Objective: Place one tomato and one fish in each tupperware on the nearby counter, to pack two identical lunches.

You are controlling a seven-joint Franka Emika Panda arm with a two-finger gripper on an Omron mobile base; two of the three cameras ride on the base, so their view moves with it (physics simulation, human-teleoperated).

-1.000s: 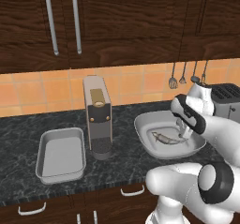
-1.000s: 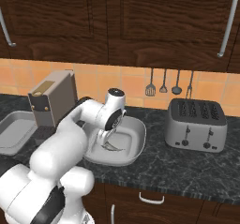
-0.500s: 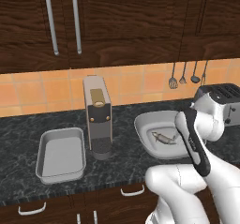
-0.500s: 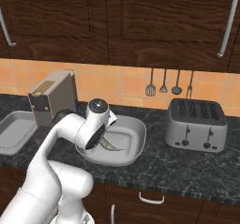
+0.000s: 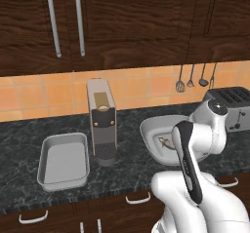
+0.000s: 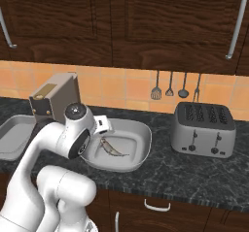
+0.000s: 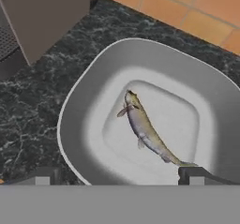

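Observation:
A slender grey-silver fish (image 7: 145,131) lies flat in the whiter, rounder tupperware (image 7: 79,120) on the speckled counter (image 7: 33,110). My gripper (image 7: 119,176) hovers over the dish's near rim, open, with nothing between its fingertips (image 7: 197,175). From the base, the same fish (image 6: 113,148) shows in that dish (image 6: 141,151), partly behind my arm. The fish (image 5: 166,142) and dish (image 5: 146,127) also show in the left base view. The grey rectangular tupperware (image 5: 63,161) stands bare at the counter's left. The tomato is out of view.
A tall coffee machine (image 5: 102,122) stands between the two containers. A steel toaster (image 6: 202,129) sits right of the dish. Kitchen utensils (image 6: 175,85) hang on the tiled wall behind. Dark drawers with silver handles (image 5: 139,198) run below the counter.
My arm has drawn back from over the dish toward the base. The fish stays lying in the dish and the jaws stay wide.

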